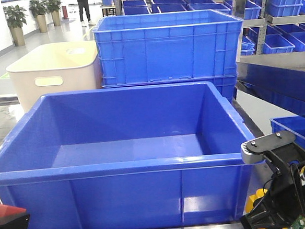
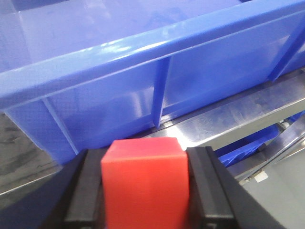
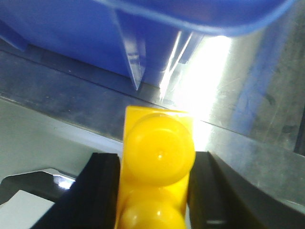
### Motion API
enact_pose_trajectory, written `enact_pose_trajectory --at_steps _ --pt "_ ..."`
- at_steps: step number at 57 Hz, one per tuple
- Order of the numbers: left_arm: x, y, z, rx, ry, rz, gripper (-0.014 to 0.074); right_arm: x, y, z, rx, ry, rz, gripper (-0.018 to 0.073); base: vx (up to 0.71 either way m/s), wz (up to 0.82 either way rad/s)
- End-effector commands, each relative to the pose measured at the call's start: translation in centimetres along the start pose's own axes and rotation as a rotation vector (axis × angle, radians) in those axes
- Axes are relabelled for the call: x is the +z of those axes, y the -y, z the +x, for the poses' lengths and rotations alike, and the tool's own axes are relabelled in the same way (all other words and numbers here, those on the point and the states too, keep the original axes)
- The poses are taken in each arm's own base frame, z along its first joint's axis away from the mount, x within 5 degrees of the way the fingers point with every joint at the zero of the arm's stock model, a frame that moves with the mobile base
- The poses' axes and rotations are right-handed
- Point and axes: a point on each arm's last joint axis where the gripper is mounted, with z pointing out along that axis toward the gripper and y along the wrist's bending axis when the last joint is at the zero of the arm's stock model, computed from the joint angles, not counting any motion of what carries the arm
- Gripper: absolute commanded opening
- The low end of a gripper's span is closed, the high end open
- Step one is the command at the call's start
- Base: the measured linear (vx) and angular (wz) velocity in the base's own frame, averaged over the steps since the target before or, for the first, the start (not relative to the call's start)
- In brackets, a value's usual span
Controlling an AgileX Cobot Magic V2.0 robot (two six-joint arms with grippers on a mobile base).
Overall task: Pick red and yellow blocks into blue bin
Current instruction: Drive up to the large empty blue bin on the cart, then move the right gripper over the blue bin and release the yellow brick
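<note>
The blue bin (image 1: 119, 168) fills the middle of the front view, and what shows of its floor is bare. Low at the bottom left, outside the bin's near wall, my left gripper (image 1: 11, 225) is shut on the red cube (image 1: 4, 209). In the left wrist view the red cube (image 2: 143, 181) sits squeezed between both black fingers (image 2: 78, 191), facing the bin's outer wall (image 2: 119, 90). At the bottom right my right gripper (image 1: 264, 214) holds the yellow studded brick (image 1: 258, 197). The right wrist view shows the yellow brick (image 3: 157, 157) clamped between the fingers (image 3: 102, 191), just below the bin's rim (image 3: 205, 21).
A beige tub (image 1: 55, 69) with a handle slot stands behind the bin at the left. Stacked ribbed blue crates (image 1: 168, 45) stand behind it. Shelves of blue crates (image 1: 286, 5) and another blue crate (image 1: 295, 128) lie to the right. The bin rests on a shiny metal table (image 2: 248, 114).
</note>
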Motion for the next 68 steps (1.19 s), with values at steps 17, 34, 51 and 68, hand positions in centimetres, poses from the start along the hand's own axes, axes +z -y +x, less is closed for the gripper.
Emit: enact_pose_trajectory --at_steps 17,34,51,68 --pt "-0.9 0.1 -1.3 -0.010 0.104 -0.006 0.0335 -5.5 -0.6 -0.4 -0.012 0.094 -0.052 0.0244 0.00 0.00" --pt "-0.9 0.1 -1.3 -0.010 0.104 -0.006 0.0335 -12.9 -2.2 -3.3 -0.145 0.396 -0.188 0.0244 0.00 0.00" --pt "-0.9 0.1 -1.3 -0.010 0.105 -0.006 0.0335 -11.5 -2.0 -10.7 -0.221 0.586 -0.179 0.0244 0.00 0.00" --pt "-0.9 0.1 -1.4 -0.010 0.112 -0.008 0.0335 -5.5 -1.5 -15.1 -0.228 0.510 -0.167 0.0298 0.00 0.00"
